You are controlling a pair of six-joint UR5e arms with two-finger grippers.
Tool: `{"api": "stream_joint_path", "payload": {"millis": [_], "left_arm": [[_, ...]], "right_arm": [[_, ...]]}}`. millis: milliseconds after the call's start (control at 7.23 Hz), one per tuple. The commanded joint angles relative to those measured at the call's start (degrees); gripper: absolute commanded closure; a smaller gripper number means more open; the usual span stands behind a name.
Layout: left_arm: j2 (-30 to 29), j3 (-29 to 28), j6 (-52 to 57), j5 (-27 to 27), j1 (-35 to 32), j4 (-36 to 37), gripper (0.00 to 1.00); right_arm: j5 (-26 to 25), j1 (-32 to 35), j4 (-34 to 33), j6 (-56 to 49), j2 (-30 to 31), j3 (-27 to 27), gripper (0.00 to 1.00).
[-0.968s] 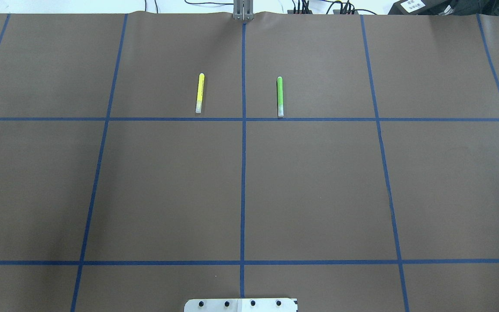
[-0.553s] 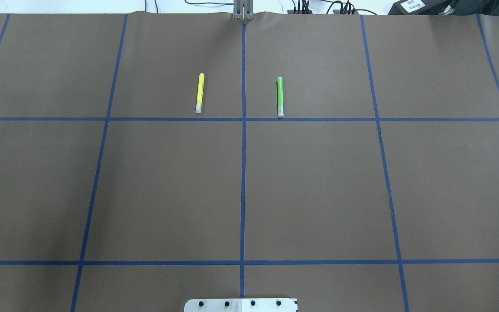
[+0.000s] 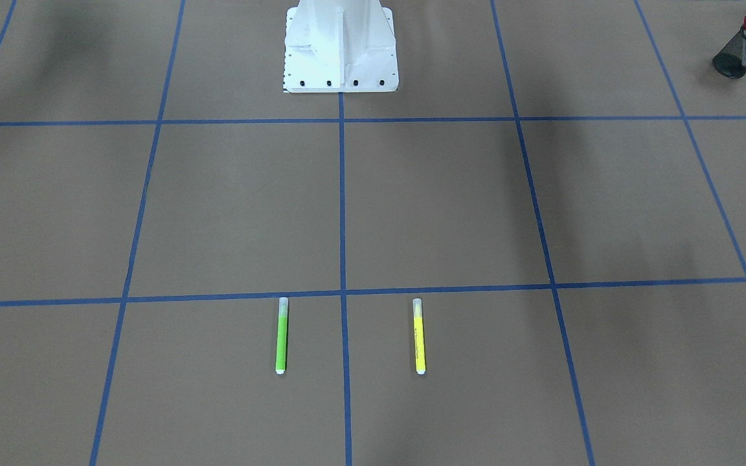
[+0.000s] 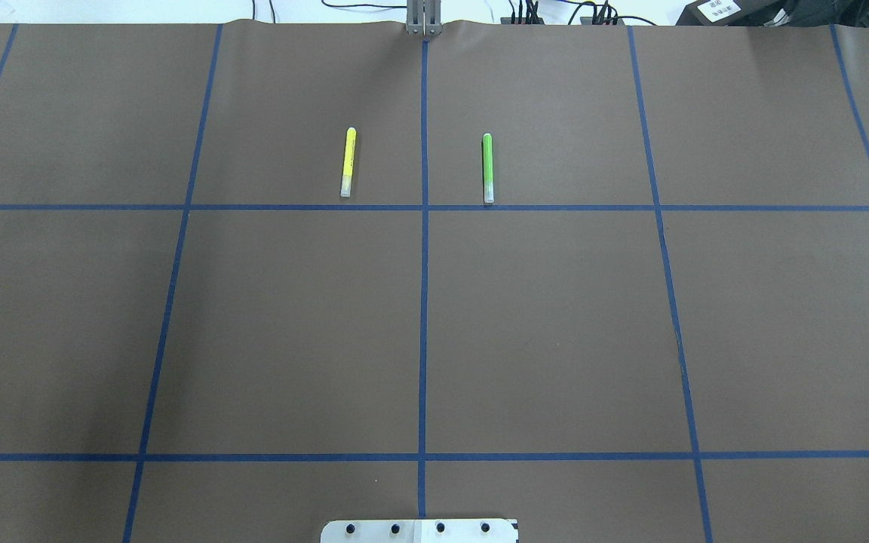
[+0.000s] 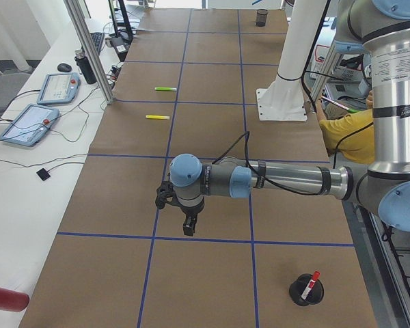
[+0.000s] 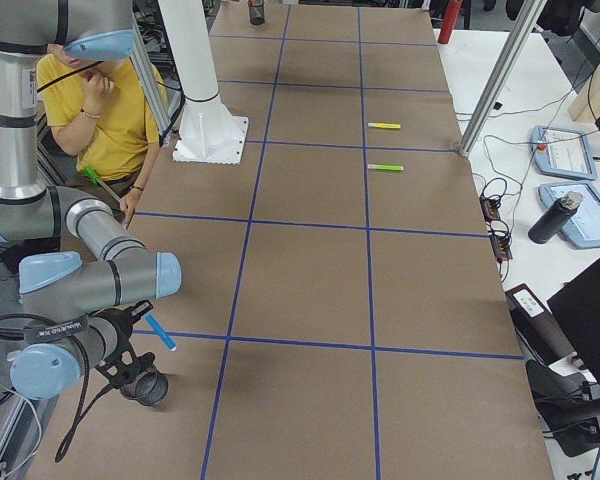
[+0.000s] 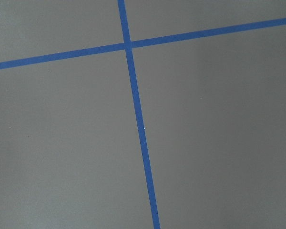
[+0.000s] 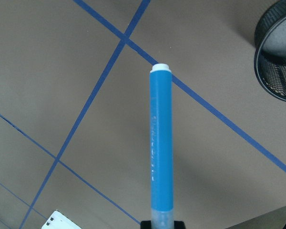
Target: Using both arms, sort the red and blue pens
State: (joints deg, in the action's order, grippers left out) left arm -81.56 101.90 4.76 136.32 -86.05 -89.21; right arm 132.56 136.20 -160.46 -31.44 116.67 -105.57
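Observation:
The blue pen (image 8: 161, 143) is slim and sky-blue with a white end, and my right gripper (image 8: 162, 223) is shut on its clear-capped end. In the exterior right view the blue pen (image 6: 161, 332) sticks out tilted just above a black mesh cup (image 6: 145, 385). The red pen (image 5: 311, 283) stands red cap up in another black mesh cup (image 5: 306, 292) near the table's left end. My left gripper (image 5: 189, 225) hangs fingers down over bare table, some way from that cup. It is wide open.
A yellow marker (image 4: 348, 162) and a lime-green marker (image 4: 487, 167) lie parallel on either side of the centre tape line. The white pedestal (image 3: 340, 45) stands at the robot's edge. A person in a yellow shirt (image 6: 100, 110) sits behind it.

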Motion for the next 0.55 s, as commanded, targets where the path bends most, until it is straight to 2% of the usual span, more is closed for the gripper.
{"api": "stream_joint_path", "payload": {"millis": [0,138,277,415], "left_arm": [[0.0,-0.03,0.07,0.0,0.0,-0.17,0.0],[0.09,0.14,0.07,0.0,-0.09,-0.26,0.0],[0.09,0.23,0.07,0.0,-0.09,-0.26,0.0],[0.09,0.76,0.07,0.0,-0.09,-0.26,0.0]], "right_arm": [[-4.29,4.92,0.32,-0.64,-0.21,3.61,1.0],[-8.68,8.17,0.41,-0.21,-0.82,3.71,1.0],[-10.29,9.86,0.5,-0.2,-0.3,3.71,1.0],[-14.04,11.7,3.54,-0.29,-0.3,3.79,1.0]]}}
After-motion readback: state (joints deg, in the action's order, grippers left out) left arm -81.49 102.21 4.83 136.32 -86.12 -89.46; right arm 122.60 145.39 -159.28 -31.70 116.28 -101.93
